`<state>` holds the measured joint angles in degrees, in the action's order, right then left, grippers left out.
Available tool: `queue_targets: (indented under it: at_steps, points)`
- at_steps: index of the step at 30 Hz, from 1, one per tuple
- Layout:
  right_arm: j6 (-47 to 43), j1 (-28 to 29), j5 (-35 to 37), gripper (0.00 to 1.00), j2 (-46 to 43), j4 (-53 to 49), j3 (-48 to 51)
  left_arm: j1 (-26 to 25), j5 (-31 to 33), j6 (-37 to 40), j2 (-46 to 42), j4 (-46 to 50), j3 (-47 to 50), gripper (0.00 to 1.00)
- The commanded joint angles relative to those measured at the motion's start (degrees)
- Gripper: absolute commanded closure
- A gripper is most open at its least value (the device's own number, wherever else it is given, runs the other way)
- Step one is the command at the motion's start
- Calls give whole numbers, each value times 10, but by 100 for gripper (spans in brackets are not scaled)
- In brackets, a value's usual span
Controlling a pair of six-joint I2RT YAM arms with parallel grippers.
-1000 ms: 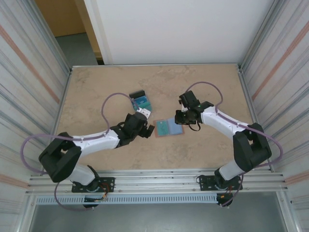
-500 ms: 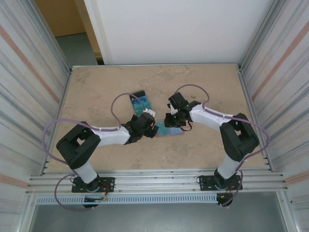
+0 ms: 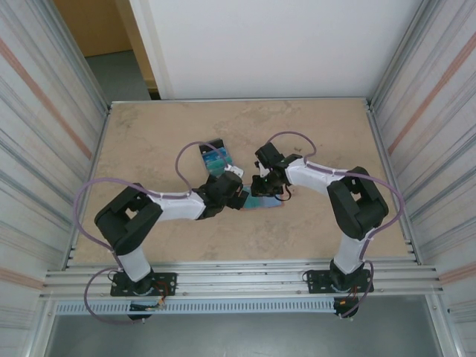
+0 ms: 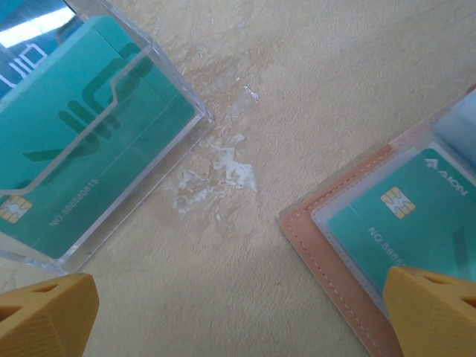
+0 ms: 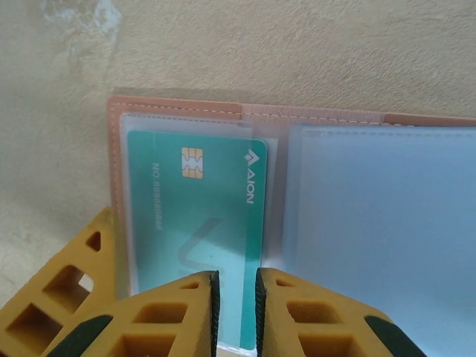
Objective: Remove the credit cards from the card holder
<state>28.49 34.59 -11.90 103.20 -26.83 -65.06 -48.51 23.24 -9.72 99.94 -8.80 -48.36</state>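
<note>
Two robot arms met over an open pink wallet [image 5: 178, 108] on a beige table [image 4: 297, 89]. In the last second both had closed in. The right gripper [image 5: 236, 309] had swung in from the side until it sat over the wallet. The left gripper [image 4: 238, 316] had pushed forward until the wallet's corner lay just inside its right-hand finger.

The right jaws were almost closed, with only a thin slit between them. Through that slit the near end of a teal card [image 5: 201, 223] showed. The card ran away from the fingertips inside a clear sleeve on the wallet's left half. Whether the tips pressed on it could not be told, and nothing was pinched between them.

The left jaws stood wide open and empty, with bare table between them.

The sleeve [image 5: 379, 208] on the wallet's other half, ahead and right of the right jaws, looked pale blue, and no card could be made out in it. A clear box [image 4: 186, 111] stood ahead and left of the left jaws, holding a stack of teal cards [image 4: 82, 126] on edge.

The arms seemed set to pull this card out, one bracing and one drawing. The card was not yet out.
</note>
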Motion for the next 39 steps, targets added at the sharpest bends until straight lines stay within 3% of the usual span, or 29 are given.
queue_targets:
  at_steps: [1,16,27,39]
  points:
    - [2,2,-4,78,12,-9,-17,-3,17,-15,14,-1,-17,1]
    - [4,-5,-8,78,28,-2,-12,-3,22,-11,28,40,-17,1]
    - [30,-42,-119,80,27,90,43,-3,24,-12,34,78,-30,1]
    - [36,-50,-157,83,30,117,59,-4,24,-15,34,87,-30,1]
